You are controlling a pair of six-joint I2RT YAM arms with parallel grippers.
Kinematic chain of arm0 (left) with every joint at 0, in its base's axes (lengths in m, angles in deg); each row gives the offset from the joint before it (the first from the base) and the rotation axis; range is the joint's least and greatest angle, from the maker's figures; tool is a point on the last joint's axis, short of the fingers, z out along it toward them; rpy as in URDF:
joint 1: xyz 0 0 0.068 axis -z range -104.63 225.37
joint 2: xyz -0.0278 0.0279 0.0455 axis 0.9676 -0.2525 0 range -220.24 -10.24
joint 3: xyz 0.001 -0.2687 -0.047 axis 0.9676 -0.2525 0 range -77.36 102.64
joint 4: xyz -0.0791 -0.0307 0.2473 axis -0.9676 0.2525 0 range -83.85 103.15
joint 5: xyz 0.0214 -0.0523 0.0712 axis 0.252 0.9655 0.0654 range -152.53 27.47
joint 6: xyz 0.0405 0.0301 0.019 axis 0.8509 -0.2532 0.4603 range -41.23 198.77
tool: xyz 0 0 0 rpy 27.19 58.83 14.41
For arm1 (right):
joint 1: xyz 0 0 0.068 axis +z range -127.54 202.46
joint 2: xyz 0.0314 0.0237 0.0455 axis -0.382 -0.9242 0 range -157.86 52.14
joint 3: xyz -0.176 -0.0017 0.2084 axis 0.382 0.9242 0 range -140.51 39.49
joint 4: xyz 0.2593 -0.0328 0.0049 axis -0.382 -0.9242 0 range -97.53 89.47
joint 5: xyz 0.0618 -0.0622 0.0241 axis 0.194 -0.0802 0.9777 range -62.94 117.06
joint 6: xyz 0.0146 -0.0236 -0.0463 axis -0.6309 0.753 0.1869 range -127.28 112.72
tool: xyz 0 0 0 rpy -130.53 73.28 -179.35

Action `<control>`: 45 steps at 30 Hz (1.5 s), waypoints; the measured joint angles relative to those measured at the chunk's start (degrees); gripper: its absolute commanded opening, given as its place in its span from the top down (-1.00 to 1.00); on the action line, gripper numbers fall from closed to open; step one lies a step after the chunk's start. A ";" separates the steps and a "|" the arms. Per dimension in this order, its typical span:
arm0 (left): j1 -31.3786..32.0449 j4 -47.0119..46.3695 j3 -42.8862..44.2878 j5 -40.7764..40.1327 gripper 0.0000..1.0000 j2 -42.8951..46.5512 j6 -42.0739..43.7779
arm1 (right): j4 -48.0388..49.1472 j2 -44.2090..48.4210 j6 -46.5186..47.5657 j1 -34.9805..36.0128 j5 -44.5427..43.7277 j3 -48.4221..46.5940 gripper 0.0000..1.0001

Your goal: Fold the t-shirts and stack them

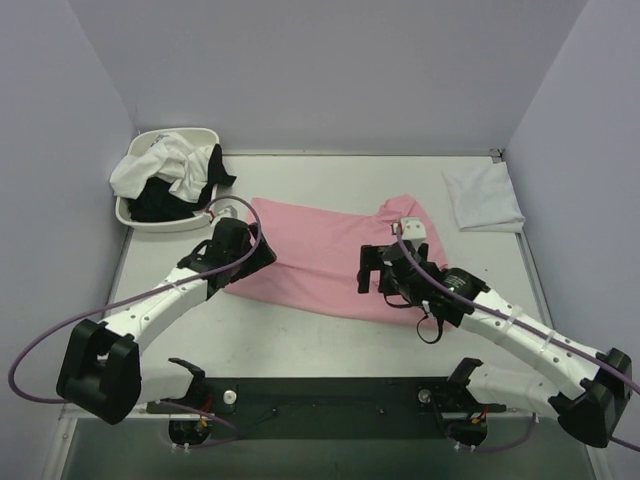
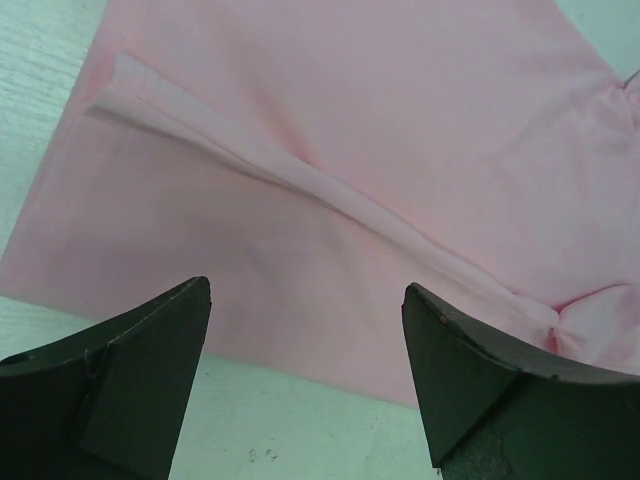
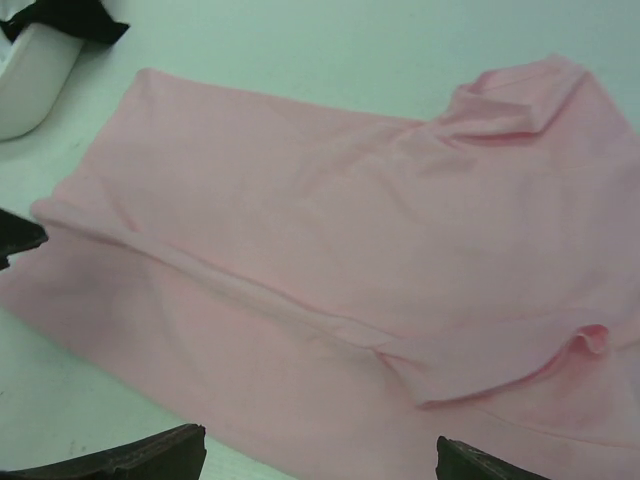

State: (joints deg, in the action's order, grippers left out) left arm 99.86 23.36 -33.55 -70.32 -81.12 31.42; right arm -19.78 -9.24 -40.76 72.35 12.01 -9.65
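pink t-shirt spread mid-surface | left tool, right tool both wide, empty, over it | basin far-left holds white shirt, black shirt | folded white shirt far-right

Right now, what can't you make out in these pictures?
Top view: left gripper and right gripper cover parts of the pink t-shirt.
Top view: clothes in the basin are tangled; count unclear.
Top view: folded white shirt too small to show any print.
Right wrist view: bottom edge cuts off the right gripper's fingers.
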 measured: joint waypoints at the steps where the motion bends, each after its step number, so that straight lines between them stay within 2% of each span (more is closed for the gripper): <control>1: 0.63 -0.31 -0.02 -0.24 -0.74 -0.98 0.02 | -0.70 1.51 0.15 -1.62 -0.31 0.46 -1.00; 5: 2.36 -2.49 -0.02 -1.60 -0.75 -5.55 0.07 | -3.48 6.21 0.35 -7.26 -0.94 3.21 -1.00; 9: 2.86 -4.22 -0.09 -2.82 -0.74 -9.55 0.04 | -5.77 8.09 0.37 -8.02 -0.94 5.05 -1.00; 15: 3.48 -5.97 -2.34 -4.74 -0.75 -11.28 -0.31 | -6.32 7.50 0.37 -10.03 -0.42 5.60 -1.00; 19: 3.61 -6.91 -5.40 -5.92 -0.75 -11.17 -0.85 | -4.94 3.91 0.57 -12.44 1.22 5.77 -1.00; 29: 4.13 -8.76 -13.49 -6.99 -0.75 -2.19 -3.48 | 2.34 -4.66 0.57 -18.75 8.50 8.35 -1.00; 37: 7.85 -6.47 -18.84 -7.08 -0.75 6.47 -6.73 | 6.71 -9.90 -0.35 -18.84 12.79 8.37 -0.99; 45: 12.37 -2.21 -19.63 -8.00 -0.75 9.86 -9.73 | 10.43 -14.23 -2.49 -18.84 15.98 9.11 -0.98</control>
State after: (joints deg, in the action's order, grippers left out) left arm 112.24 21.15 -53.18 -78.32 -71.26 21.69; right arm -9.35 -23.47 -43.25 53.51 27.98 -0.54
